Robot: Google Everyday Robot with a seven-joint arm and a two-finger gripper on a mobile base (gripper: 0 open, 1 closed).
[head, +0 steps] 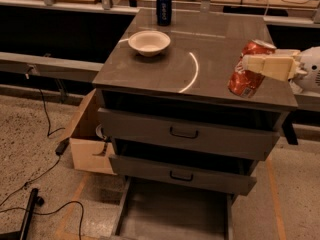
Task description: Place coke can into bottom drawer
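Bottom drawer (170, 214) cut off below. Claw (251, 62) clamps tilted red can (242, 82) at counter (215, 39) right edge.

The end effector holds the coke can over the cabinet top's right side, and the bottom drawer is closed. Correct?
No. The camera view shows the bottom drawer pulled open; the end effector does hold the coke can over the right side of the cabinet top.

No legible text; end effector (251, 60) grips coke can (242, 84) over cabinet top (210, 44) right edge
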